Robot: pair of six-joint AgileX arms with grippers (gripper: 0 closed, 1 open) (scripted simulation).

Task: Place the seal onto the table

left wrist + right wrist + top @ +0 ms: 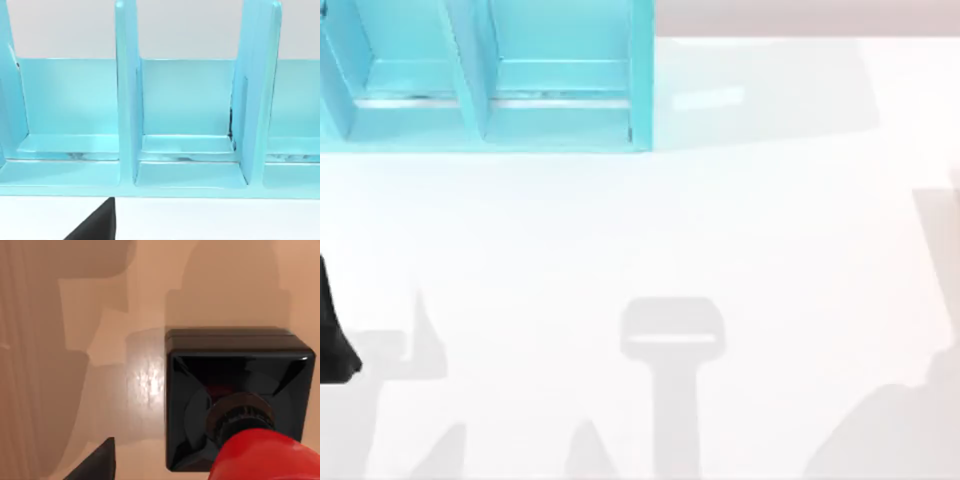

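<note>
The seal appears from above in the right wrist view: a black square block base with a glossy red knob handle close to the camera. It stands upright over a smooth glossy surface; I cannot tell whether the base touches it. A black part of my right gripper sits well to the side of the seal, apart from it. The white table spreads across the top view. My left arm is parked at the table's left edge, and its gripper faces the shelf.
A turquoise shelf unit with upright dividers stands at the table's back left, and its compartments face the left wrist camera. Grey shadows of the arms fall on the front half of the table.
</note>
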